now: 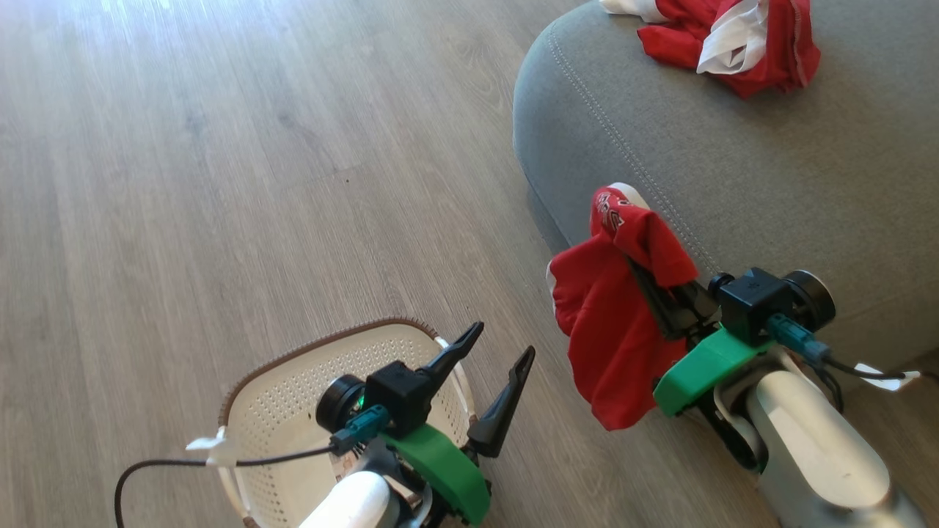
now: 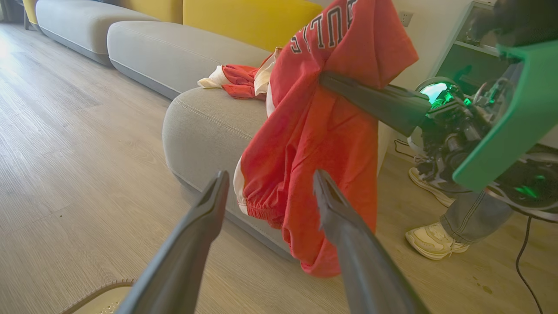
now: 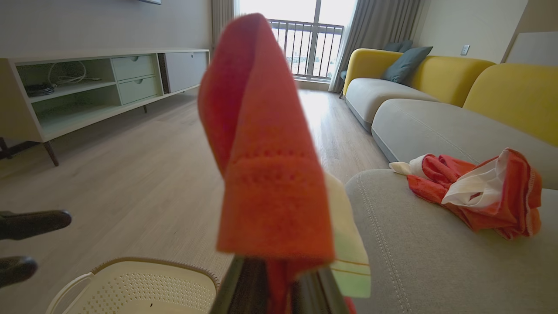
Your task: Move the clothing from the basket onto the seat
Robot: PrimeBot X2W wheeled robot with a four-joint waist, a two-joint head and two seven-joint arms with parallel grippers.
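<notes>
Wood floor (image 1: 220, 183) bears basket (image 1: 293, 396) and seat (image 1: 733, 183) (red-white garment (image 1: 733, 37) atop).

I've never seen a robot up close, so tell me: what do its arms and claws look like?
Each forearm is a smooth, pale tube. The left claw and right claw each have two long, tapering dark fingers above a bright green bracket. A black camera block sits at each wrist, its teal plug feeding a thin black cable.
</notes>
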